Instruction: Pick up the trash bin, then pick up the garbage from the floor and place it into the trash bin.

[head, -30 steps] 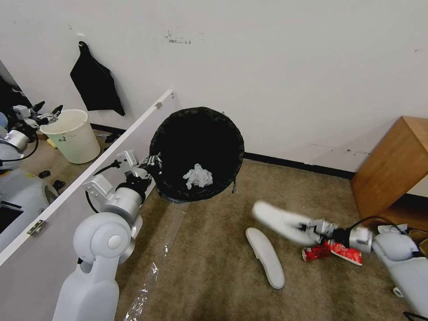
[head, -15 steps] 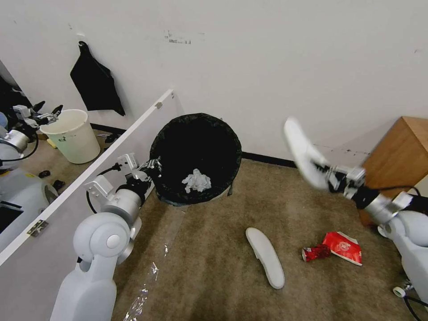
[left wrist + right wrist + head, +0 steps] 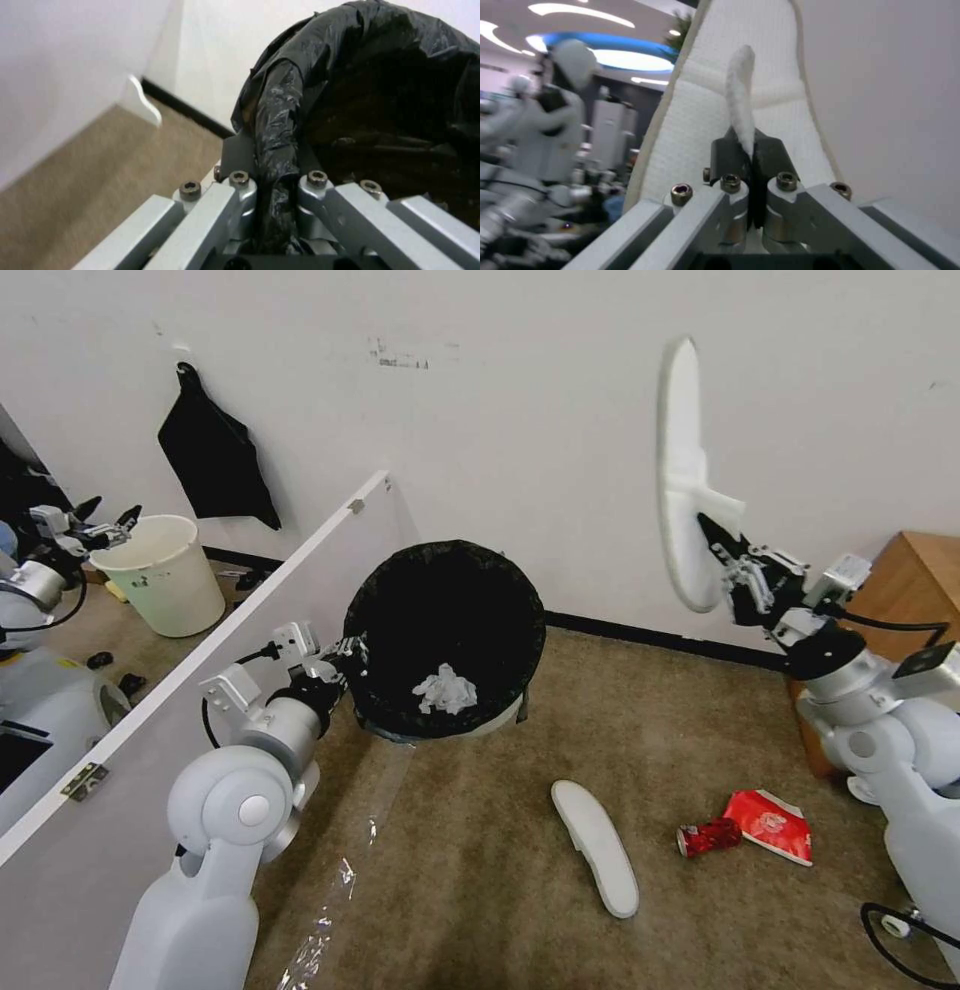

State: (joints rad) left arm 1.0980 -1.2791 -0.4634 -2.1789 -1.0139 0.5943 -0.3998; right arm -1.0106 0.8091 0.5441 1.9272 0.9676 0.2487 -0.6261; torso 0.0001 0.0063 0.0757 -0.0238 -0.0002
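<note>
- High by the wall, your right gripper (image 3: 722, 548) pinches a white slipper (image 3: 682, 470) by its strap.
- Your left gripper (image 3: 345, 653) clamps the bin (image 3: 445, 635) rim; tissue (image 3: 445, 689) lies inside.
- On the floor (image 3: 480, 870): second slipper (image 3: 596, 846), can (image 3: 708, 837), cup (image 3: 770, 824).

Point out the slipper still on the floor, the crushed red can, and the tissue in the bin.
slipper on the floor (image 3: 596, 845), head view, middle of its sole.
crushed red can (image 3: 709, 837), head view, middle of its body.
tissue (image 3: 446, 689), head view, centre of the crumpled wad.
</note>
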